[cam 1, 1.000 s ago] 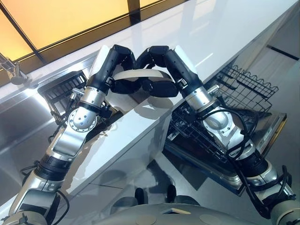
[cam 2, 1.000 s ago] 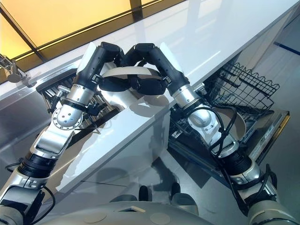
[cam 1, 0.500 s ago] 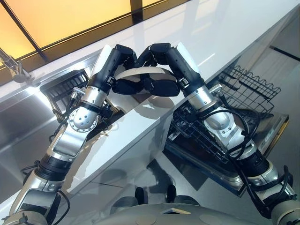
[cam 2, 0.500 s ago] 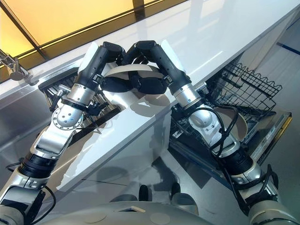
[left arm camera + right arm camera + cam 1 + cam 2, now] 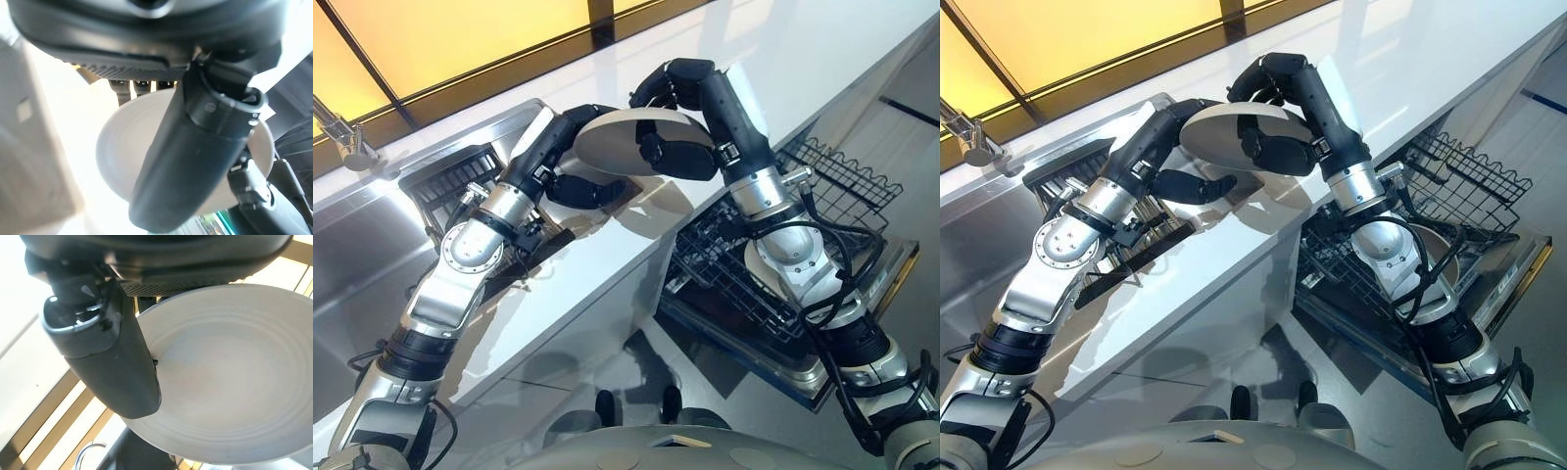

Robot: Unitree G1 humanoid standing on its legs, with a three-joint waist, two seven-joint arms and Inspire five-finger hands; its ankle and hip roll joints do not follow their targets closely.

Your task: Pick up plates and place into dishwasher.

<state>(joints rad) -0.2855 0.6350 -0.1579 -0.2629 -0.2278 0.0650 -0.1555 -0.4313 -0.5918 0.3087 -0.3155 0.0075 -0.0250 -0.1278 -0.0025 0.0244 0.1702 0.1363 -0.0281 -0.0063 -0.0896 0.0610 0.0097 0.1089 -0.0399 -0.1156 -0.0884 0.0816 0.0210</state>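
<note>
The right hand is clamped on the plate, its thumb lying across the plate's face and its fingers curled over the far rim at about 1 o'clock, so the plate is pinched by its edge and held tilted, clear above the white counter. The left hand sits just under the plate's edge at about 8 o'clock, thumb stretched out beneath it; whether it touches the plate is unclear, and its fingers show at the plate's upper-left rim. Judging by this, the edge grip leaves the plate's free rim ready to slide between rack wires. The dishwasher rack stands pulled out at about 4 o'clock of the plate, below counter level, with the open dishwasher door under it. A black dish rack sits at 9 o'clock in the sink area, near the tap
</note>
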